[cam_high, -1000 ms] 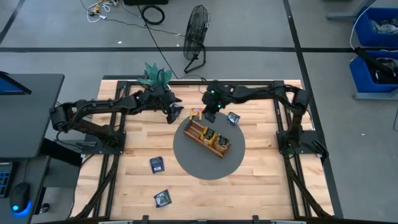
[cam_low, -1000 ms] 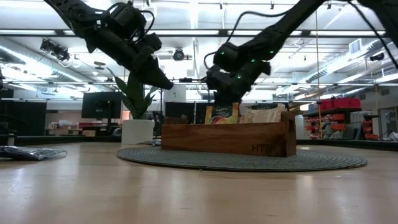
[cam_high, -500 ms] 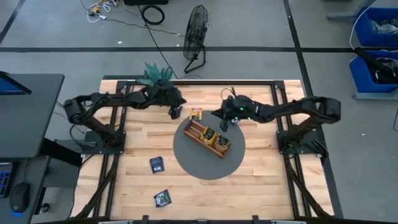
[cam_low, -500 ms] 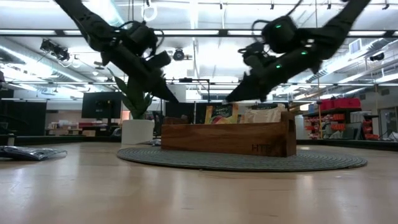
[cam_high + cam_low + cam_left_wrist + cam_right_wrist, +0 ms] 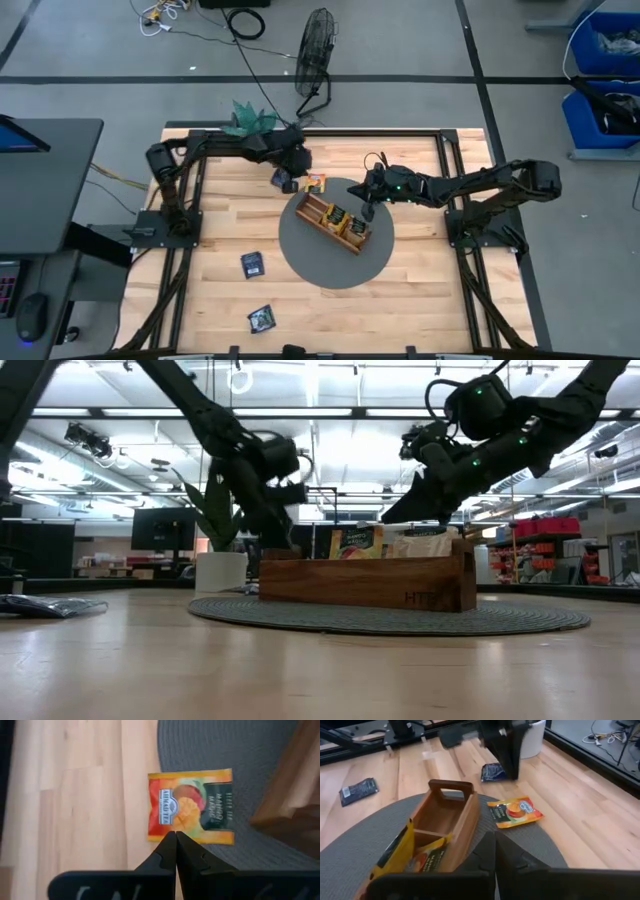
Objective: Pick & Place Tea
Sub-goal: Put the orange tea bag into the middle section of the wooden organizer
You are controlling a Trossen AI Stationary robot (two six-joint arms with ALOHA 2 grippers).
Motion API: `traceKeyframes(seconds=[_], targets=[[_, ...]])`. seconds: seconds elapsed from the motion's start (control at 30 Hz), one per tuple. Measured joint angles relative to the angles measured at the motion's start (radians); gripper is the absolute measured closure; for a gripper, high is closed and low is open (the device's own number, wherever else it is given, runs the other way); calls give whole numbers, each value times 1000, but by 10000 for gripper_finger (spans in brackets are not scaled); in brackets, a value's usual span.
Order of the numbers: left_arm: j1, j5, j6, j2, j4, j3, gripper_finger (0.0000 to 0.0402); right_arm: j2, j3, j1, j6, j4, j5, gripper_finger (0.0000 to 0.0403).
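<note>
An orange tea sachet lies flat, half on the round grey mat and half on the bare wood, just beyond the wooden tray's far end. My left gripper hangs shut and pointing down over that sachet's edge, a little above it. A dark blue sachet lies beside it. Yellow-orange sachets stand upright in the tray's compartments. My right gripper is shut with nothing in it, above the tray's right side.
Two more dark sachets lie on the table's near left. A potted plant stands at the far edge behind the left arm. The tray's handle rises at its far end. A fan stands on the floor beyond the table.
My right gripper has drawn back from the orange sachet toward the table's right edge and risen, and now hangs over the tray. My left gripper has shifted right and down toward the orange sachet, tipping to a steeper downward slant. The sachets have stayed put.
</note>
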Motion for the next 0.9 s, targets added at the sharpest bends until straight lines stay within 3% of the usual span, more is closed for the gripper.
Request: traceKeyframes(seconds=[0.2,0.6,0.9], targets=[[-1,-7,81,92,-71,66,399,0,0,19,13,1,3,403],[-11,63,156,126,-48,71,399,0,0,33,13,-9,29,403],[-4,-5,130,150,-72,75,399,1,0,33,35,-7,28,403]])
